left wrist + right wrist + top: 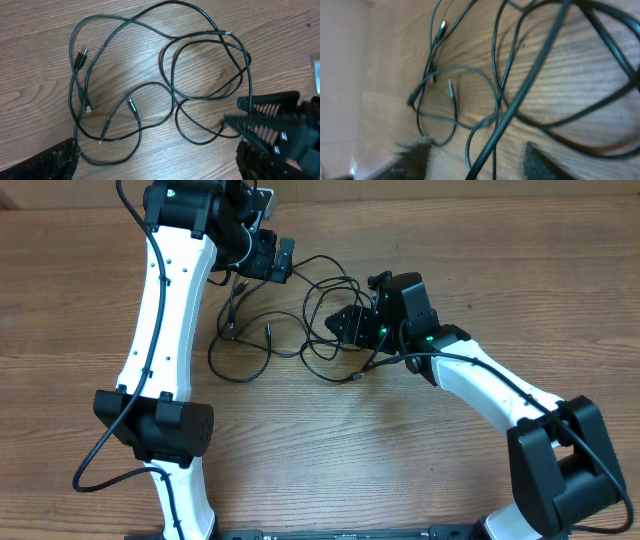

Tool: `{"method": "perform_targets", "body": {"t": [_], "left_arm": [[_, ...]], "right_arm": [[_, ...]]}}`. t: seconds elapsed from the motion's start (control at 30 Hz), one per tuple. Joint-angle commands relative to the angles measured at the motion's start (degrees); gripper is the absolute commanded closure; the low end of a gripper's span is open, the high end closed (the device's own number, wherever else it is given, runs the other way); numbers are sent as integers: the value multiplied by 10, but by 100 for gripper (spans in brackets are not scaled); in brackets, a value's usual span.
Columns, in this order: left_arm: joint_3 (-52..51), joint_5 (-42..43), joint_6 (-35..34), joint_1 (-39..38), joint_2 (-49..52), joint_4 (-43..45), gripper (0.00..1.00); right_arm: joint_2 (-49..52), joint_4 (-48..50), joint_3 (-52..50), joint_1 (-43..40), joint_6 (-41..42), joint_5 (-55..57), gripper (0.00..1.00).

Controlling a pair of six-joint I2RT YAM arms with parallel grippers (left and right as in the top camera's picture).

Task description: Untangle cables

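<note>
Left wrist view: thin black cables (173,99) lie in overlapping loops on the wooden table (40,30), with their plug ends loose toward 9 o'clock. At the tangle's 4 o'clock edge the right gripper (231,111) covers some loops. Its fingers are partly apart, with one strand running between them. Overhead, the left gripper (281,259) hangs at the tangle's 12 o'clock, fingers spread wide, holding nothing.

Nothing to read here, folks. No lettering, number, logo or sticker was legible in any of the three views, not on the cables (220,33) and not on the wooden table (330,450).
</note>
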Motion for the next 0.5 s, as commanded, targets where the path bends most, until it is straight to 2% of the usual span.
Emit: {"method": "perform_targets", "body": {"t": [0.0,0.03,0.07,0.27,0.47], "left_arm": [[9,8,9,-1,-12,1,0],[9,8,9,-1,-12,1,0],[9,8,9,-1,-12,1,0],[9,8,9,-1,-12,1,0],[9,8,9,-1,-12,1,0]], "right_arm": [[12,14,8,0,13,19,69],[15,16,8,0,13,19,86],[16,16,8,0,13,19,93],[16,16,8,0,13,14,96],[13,49,12,0,11,-52,96]]}}
